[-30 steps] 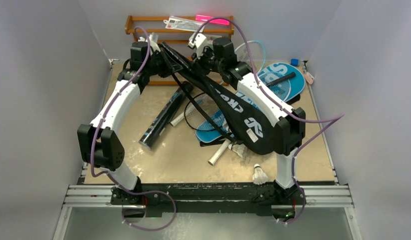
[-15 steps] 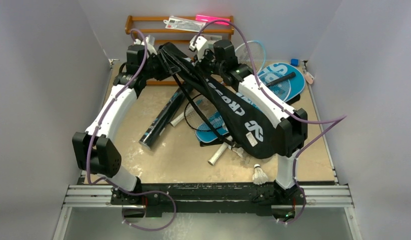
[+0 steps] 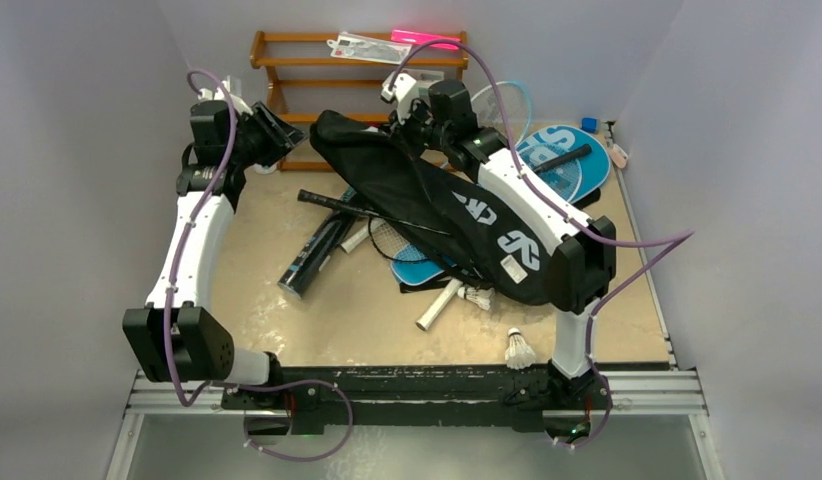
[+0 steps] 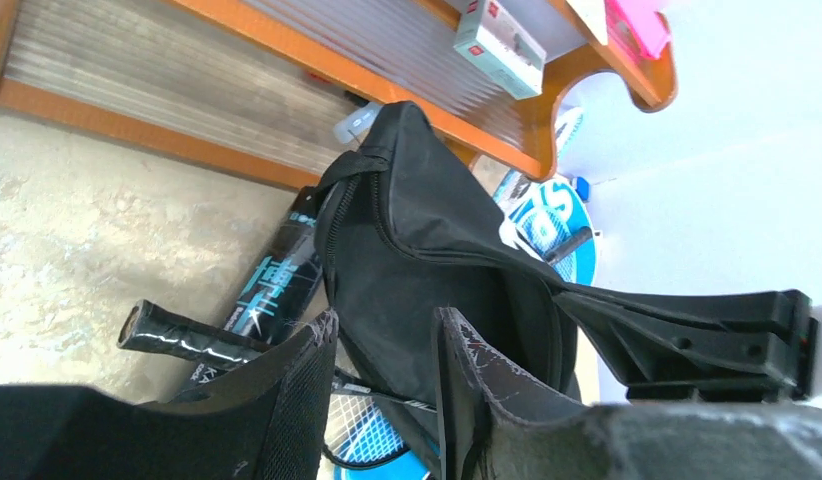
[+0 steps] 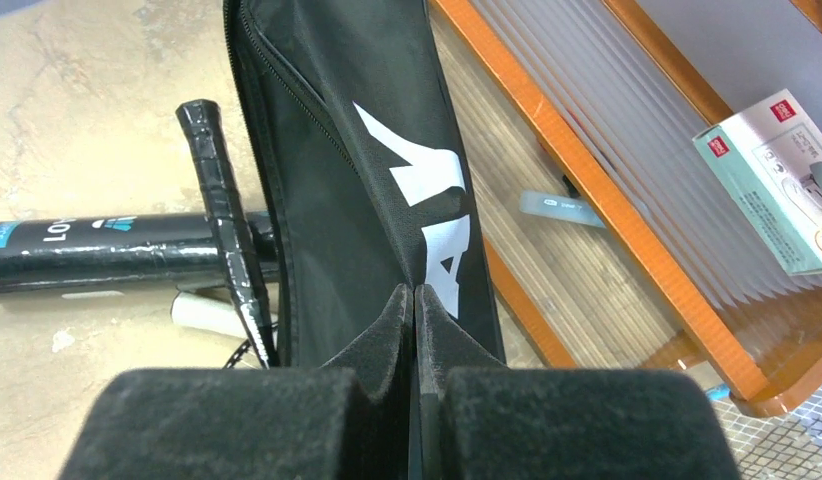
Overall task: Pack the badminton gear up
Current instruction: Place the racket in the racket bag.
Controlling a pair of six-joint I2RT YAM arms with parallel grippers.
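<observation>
Verify R fingers [image 5: 399,322] clamped shut on fabric of black CROSSWAY cover [image 3: 434,203], hung slanting above counter [image 3: 337,325] centre. Verify L fingers [image 4: 309,382] parted, empty, near cover's far end, not touching. Open R, let cover drop, keep L off it, then feed in black racket [image 3: 325,199]. Racket head hidden under cover. Zip state and mouth opening not discernible.

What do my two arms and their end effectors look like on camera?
Both the left arm and the right arm have white shells between black joint housings, and a purple cable runs along each. The left end effector and right end effector are black and two-fingered, with textured, scuffed pads.
</observation>
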